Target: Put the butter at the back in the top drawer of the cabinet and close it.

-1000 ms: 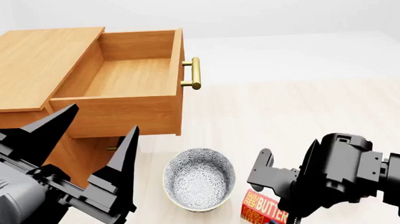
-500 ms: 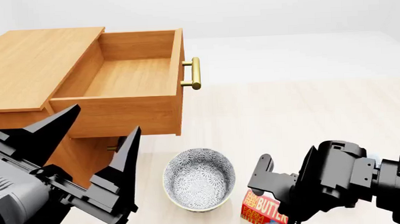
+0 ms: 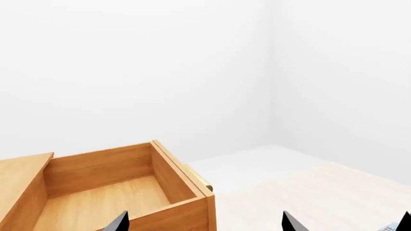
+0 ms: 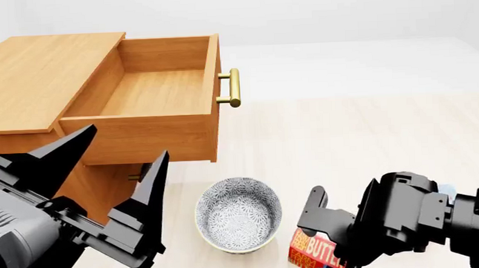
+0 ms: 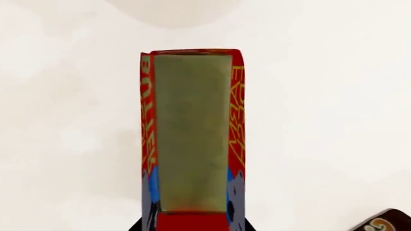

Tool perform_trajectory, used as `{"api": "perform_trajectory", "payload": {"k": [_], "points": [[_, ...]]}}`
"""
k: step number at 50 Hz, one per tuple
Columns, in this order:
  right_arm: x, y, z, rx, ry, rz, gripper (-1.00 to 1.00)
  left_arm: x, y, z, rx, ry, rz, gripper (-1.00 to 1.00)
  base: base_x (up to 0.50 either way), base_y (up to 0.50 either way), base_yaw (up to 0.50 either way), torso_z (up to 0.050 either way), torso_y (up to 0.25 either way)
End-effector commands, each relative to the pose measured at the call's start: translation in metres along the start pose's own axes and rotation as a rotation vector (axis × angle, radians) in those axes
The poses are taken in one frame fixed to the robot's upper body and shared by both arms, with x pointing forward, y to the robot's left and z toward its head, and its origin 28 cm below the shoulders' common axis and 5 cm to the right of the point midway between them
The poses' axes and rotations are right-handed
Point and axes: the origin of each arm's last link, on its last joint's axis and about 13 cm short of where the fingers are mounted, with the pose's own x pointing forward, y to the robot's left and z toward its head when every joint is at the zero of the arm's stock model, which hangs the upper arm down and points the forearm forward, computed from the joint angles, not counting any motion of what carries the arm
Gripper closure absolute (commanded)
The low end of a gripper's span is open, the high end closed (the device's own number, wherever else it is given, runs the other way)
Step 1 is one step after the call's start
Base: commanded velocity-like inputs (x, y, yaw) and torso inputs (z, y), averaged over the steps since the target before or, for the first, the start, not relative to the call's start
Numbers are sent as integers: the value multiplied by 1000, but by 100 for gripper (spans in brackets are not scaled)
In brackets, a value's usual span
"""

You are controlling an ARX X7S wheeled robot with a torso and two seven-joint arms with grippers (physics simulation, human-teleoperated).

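Observation:
The butter [image 4: 312, 252] stands on the pale floor just right of the bowl, half hidden under my right arm. In the right wrist view the butter [image 5: 192, 125] fills the middle, and my right gripper [image 5: 191, 192] is shut on it, one finger against each long side. The cabinet [image 4: 35, 76] stands at the left with its top drawer [image 4: 153, 89] pulled out and nothing inside; the top drawer [image 3: 103, 187] also shows in the left wrist view. My left gripper [image 4: 104, 176] hangs open in front of the cabinet, holding nothing.
A patterned bowl [image 4: 239, 214] sits on the floor between my two arms. The drawer's brass handle [image 4: 232, 87] sticks out to the right. A dark box corner [image 5: 385, 222] lies near the butter. Pale floor stretches to the right of the cabinet.
My right arm has sunk lower over the butter, covering more of the carton. The left arm shifted only slightly. The drawer and the bowl have stayed put.

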Motion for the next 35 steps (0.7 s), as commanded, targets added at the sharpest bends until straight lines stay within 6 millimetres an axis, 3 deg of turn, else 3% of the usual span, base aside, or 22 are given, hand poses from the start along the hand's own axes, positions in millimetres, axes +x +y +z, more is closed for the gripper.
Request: {"api": "perform_trajectory", "payload": {"k": [1,35], "points": [[-1,3,0,-5,-2,34,100,0,0,0,-1,2,-1,-100,0,0,0,0,0],[-77,16,-14,-18,-73,-98,100,-2,3,12,1,30,-71,-100,0,0,0,0,1]]}}
